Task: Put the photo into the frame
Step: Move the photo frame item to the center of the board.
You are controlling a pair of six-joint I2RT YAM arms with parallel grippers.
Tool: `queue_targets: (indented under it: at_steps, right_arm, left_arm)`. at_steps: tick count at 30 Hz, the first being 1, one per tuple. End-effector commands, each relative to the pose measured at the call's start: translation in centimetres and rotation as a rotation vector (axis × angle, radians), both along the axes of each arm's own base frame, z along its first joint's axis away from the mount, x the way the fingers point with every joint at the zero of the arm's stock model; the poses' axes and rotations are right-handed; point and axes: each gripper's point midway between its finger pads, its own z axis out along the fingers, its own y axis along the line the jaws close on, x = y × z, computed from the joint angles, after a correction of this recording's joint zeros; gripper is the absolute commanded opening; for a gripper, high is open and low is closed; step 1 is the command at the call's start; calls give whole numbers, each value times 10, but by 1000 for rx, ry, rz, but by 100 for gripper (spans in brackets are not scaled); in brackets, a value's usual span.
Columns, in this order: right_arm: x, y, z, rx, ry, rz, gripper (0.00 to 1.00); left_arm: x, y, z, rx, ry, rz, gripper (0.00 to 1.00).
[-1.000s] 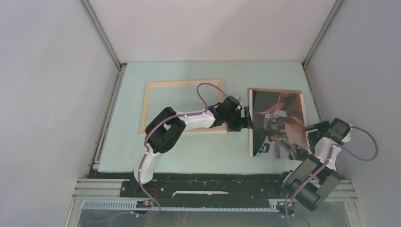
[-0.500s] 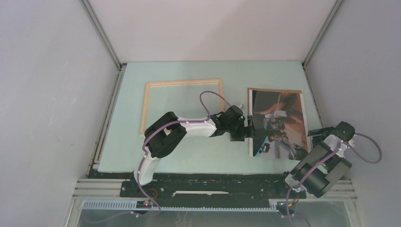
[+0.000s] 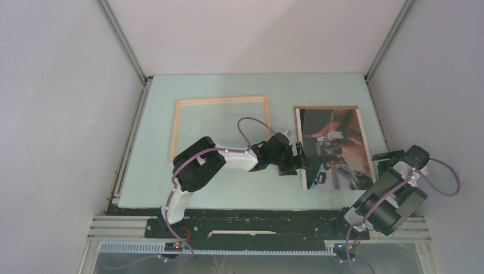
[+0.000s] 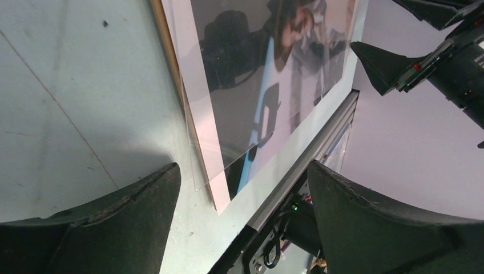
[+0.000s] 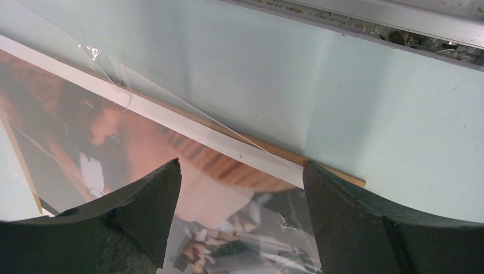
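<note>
The photo (image 3: 334,145) lies face up on the right of the pale green table, its top tilted slightly left, with a brown board edge showing under it (image 5: 319,162). The pale wood frame (image 3: 222,99) lies flat to its left, with nothing inside it. My left gripper (image 3: 299,162) is open at the photo's lower left edge. In the left wrist view the photo's (image 4: 257,68) near corner sits between the open jaws of my left gripper (image 4: 242,194). My right gripper (image 3: 389,156) is open just off the photo's right edge. In the right wrist view it (image 5: 242,188) hovers over the photo (image 5: 142,165).
White enclosure walls stand close on the left, back and right of the table (image 3: 160,177). A metal rail (image 3: 257,225) and the arm bases run along the near edge. A clear film (image 5: 114,63) overlaps the photo's edge.
The photo has turned slightly, its top edge shifting left. My left gripper moved down along the photo's left edge. My right gripper drew back to the right, off the photo's edge.
</note>
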Motion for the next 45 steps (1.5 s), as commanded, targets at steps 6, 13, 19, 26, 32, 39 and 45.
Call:
queue_targets:
  at_steps: [6, 13, 19, 26, 32, 39, 45]
  right_arm:
    - [-5, 18, -12, 59, 27, 16, 86]
    - [-5, 18, -10, 52, 21, 22, 86]
    - [-5, 19, -8, 49, 17, 25, 86]
    - [-5, 19, -10, 54, 16, 25, 86]
    - [-5, 19, -9, 53, 14, 25, 86]
    - [-5, 18, -8, 48, 12, 24, 86]
    - [-4, 19, -8, 49, 12, 27, 86]
  left_arm:
    - [-20, -2, 45, -96, -16, -30, 91]
    - [-21, -9, 49, -121, -9, -35, 91]
    - [-5, 16, 34, -13, -81, 75, 96]
    - [-9, -1, 22, -27, -18, 36, 96]
    - [-11, -11, 29, -67, -12, 9, 95]
    - [-15, -21, 37, -120, 10, -26, 95]
    - [-14, -23, 50, -142, -9, -28, 93]
